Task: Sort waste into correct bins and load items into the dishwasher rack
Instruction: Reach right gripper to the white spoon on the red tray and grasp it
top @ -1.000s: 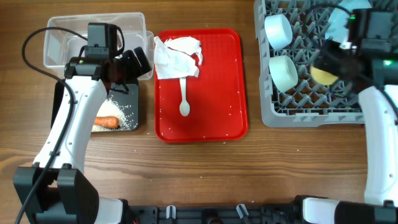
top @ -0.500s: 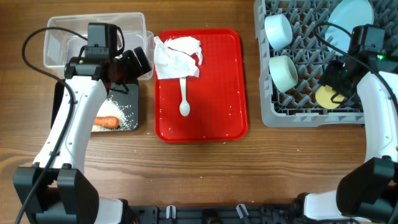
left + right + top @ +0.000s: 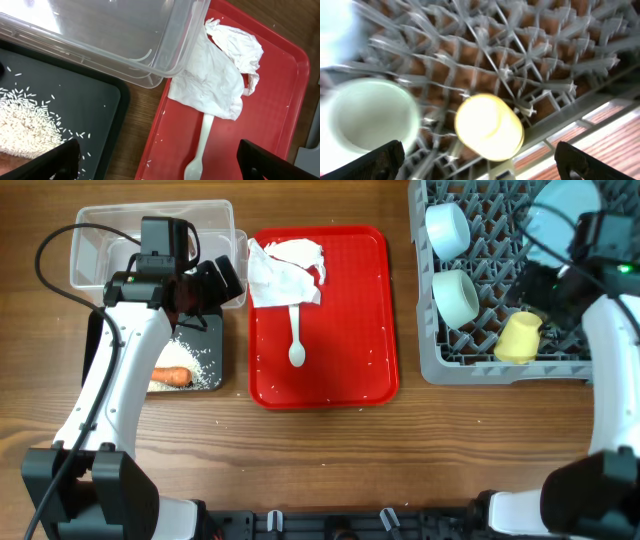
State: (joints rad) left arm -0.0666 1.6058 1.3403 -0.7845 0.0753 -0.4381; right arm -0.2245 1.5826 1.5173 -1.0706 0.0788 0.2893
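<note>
Crumpled white napkins point(image 3: 285, 270) and a white spoon point(image 3: 296, 340) lie on the red tray point(image 3: 350, 370). They also show in the left wrist view as napkins point(image 3: 220, 75) and spoon point(image 3: 200, 150). Rice point(image 3: 195, 360) and a carrot piece point(image 3: 172, 376) lie in the black tub point(image 3: 215, 330). The clear tub point(image 3: 100, 240) stands behind it. My left gripper point(image 3: 222, 280) point(image 3: 160, 165) hangs open and empty at the tubs' right edge. In the grey rack point(image 3: 500, 370) are two bowls point(image 3: 447, 228) point(image 3: 455, 295), a plate point(image 3: 565, 205) and the yellow cup point(image 3: 518, 338) point(image 3: 490, 127). My right gripper point(image 3: 550, 290) point(image 3: 482, 165) is open above the cup. No brown lump shows.
The red tray stands between the tubs and the rack. Bare wood runs along the table's front edge point(image 3: 320, 460). A few rice grains are scattered on the tray and the wood beside the black tub.
My right gripper has let go of the yellow cup, which now rests at the rack's front, and has drawn back from it. The left arm has not moved.
</note>
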